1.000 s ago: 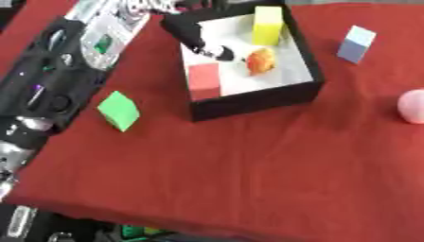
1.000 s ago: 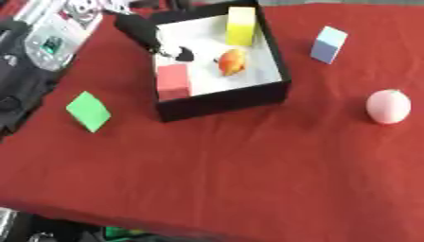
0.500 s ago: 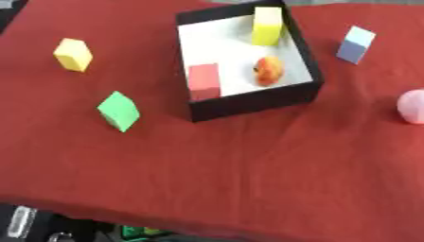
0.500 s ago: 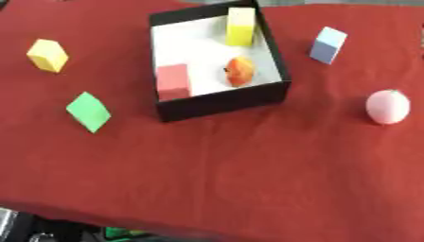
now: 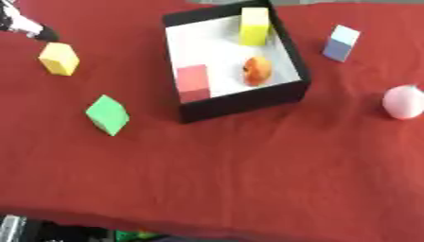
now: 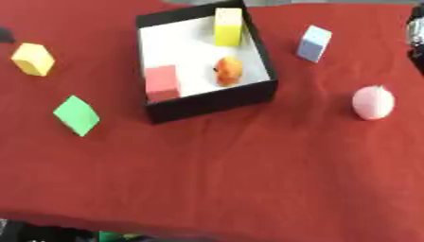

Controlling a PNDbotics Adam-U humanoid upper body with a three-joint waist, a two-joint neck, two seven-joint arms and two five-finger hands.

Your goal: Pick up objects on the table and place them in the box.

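Box [image 5: 240, 101], black with a white floor, sits far and centre on my red table [image 5: 248, 179]; inside I see a tall yellow block [image 5: 253, 26] at its far wall, a red block [image 5: 193, 81] at the near left and an orange fruit [image 5: 258, 71] beside it. Left of the box lie a yellow cube [image 5: 59, 58] and, nearer, a green cube [image 5: 108, 114]. Right of it are a pale blue block [image 6: 314, 43] and a pink ball [image 6: 373, 102]. Both my eyes catch the left hand [image 5: 23, 26] at the far left edge, just beyond the yellow cube; whether its fingers are spread I cannot tell. Only my right eye shows a dark shape [image 6: 416, 33] at the right edge.
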